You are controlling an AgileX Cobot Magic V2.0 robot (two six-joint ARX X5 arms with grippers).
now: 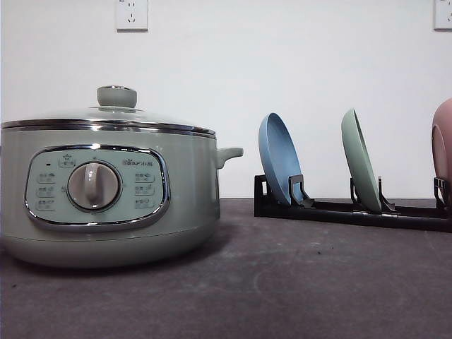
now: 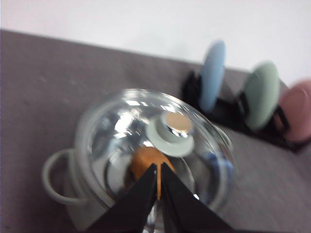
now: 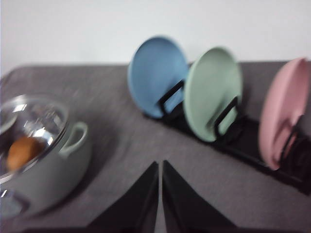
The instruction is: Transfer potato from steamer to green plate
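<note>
Sage-green steamer (image 1: 106, 191), orange-brown potato (image 3: 22, 153); plates: blue plate (image 1: 279, 159), green plate (image 1: 360, 161), pink plate (image 3: 282, 114); black rack (image 1: 353, 210).

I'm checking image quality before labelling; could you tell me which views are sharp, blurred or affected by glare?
Front view: sharp, steamer and green plate crisp. Left wrist view: blurred, glare on the glass lid over the potato. Right wrist view: softly blurred throughout, plate edges smeared.
</note>
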